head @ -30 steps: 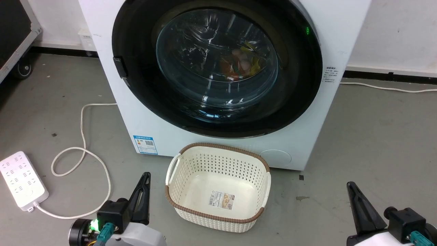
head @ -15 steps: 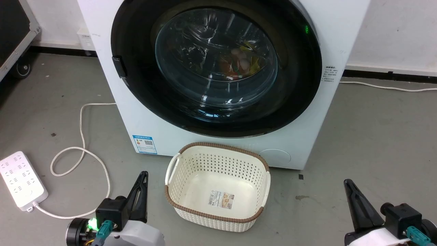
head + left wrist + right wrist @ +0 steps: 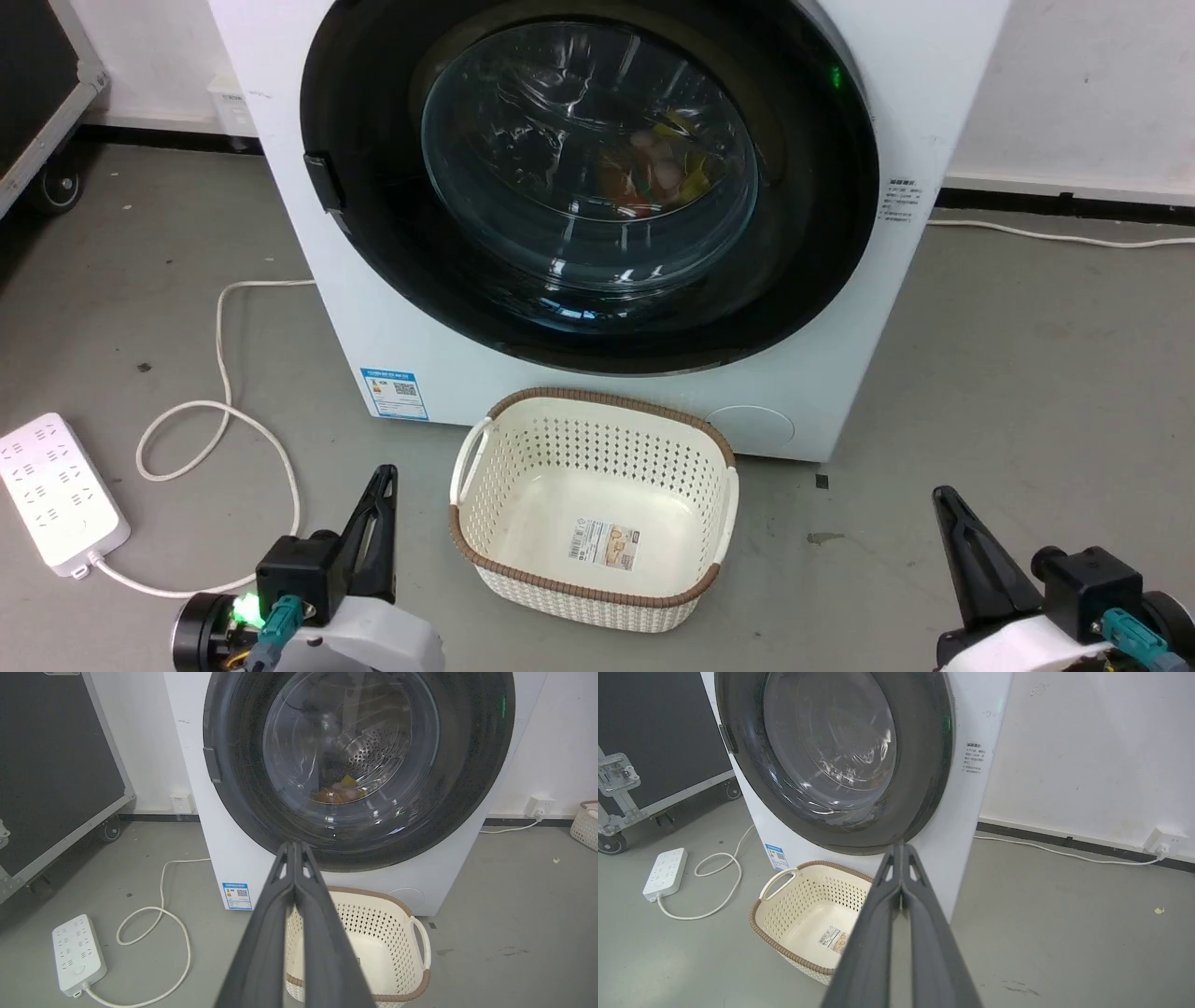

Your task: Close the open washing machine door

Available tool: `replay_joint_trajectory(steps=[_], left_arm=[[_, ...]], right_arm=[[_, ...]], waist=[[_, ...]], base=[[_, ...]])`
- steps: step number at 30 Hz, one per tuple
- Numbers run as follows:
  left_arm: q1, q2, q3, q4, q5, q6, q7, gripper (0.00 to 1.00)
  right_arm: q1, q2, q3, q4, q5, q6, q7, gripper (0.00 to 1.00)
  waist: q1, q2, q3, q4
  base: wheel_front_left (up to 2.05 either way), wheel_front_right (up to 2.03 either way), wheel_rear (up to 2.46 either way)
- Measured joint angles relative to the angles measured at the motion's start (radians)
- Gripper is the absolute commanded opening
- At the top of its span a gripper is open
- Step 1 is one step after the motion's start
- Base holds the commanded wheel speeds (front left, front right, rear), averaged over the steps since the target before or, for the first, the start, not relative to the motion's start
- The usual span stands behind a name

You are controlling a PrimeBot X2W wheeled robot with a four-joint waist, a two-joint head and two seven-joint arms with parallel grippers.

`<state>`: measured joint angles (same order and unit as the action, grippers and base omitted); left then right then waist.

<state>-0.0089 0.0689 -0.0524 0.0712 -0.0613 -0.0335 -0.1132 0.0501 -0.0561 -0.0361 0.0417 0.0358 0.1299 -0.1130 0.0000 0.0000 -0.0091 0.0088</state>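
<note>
A grey concrete floor (image 3: 1027,373) runs back to a white wall (image 3: 1074,84), and the washing machine (image 3: 308,299) stands at the floor's far edge against it. The washing machine door (image 3: 373,243) looks pressed flat to the machine's front, with laundry (image 3: 653,173) visible through its glass. Whether the catch has engaged cannot be told.

Left jaws and right jaws are both pinched fully together, empty, and low at the near edge, well apart from the door.

The main risk is an unlatched door swinging back open. If another push is needed, narrow closed tips could skid on the glossy curved glass. The basket (image 3: 597,392) sits just beside the machine's foot, directly in the reach path. The cord (image 3: 220,327) and power strip (image 3: 51,495) toward the floor's left edge could snag the wheels.
</note>
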Motion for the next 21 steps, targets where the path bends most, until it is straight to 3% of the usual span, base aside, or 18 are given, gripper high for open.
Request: replay_joint_trajectory(steps=[21], left_arm=[[0.0, -0.009, 0.018, -0.026, 0.02, 0.013, 0.044, 0.0]], right_arm=[[-0.015, 0.0, 0.013, -0.014, -0.01, 0.0, 0.042, 0.0]], waist=[[0.0, 0.0, 0.004, -0.003]], base=[[0.0, 0.0, 0.0]])
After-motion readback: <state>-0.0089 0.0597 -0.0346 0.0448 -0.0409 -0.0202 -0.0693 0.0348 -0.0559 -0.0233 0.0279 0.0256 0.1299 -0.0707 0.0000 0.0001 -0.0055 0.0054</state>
